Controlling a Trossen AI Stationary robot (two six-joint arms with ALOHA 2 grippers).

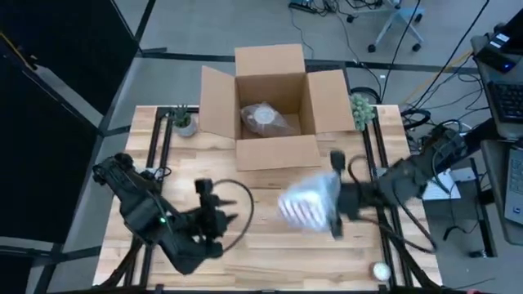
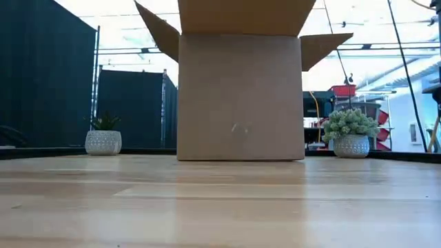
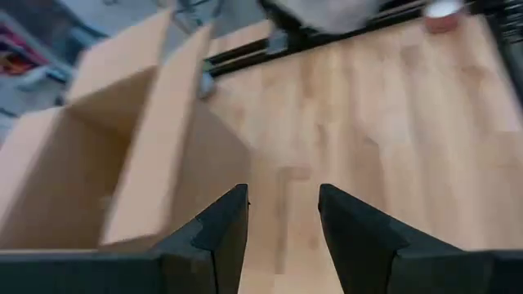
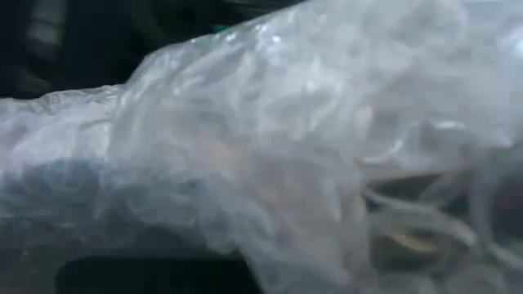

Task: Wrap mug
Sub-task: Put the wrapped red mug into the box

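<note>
A bundle of clear bubble wrap [image 1: 307,204] hangs over the table's right half, in front of the cardboard box [image 1: 274,155]. The mug is hidden inside the wrap. My right gripper [image 1: 330,202] reaches in from the right and is shut on the bundle. In the right wrist view the wrap [image 4: 270,155] fills the picture and hides the fingers. The low view shows neither the bundle nor either arm. My left gripper [image 1: 232,217] stands open over the table's left half with only bare wood between its fingers [image 3: 282,200]. My right gripper holds the bubble-wrap bundle by its right side [image 1: 325,201], coming level from the table's right. The wrap itself hides the fingers, so the kind of hold cannot be told. The bundle is lifted clear of the table.
The open box holds another wrapped bundle [image 1: 265,118]. Two small potted plants [image 1: 184,121] [image 1: 362,110] stand beside its flaps. A small white round object [image 1: 381,269] lies near the table's front right corner. Bare wood [image 1: 261,245] lies between the arms.
</note>
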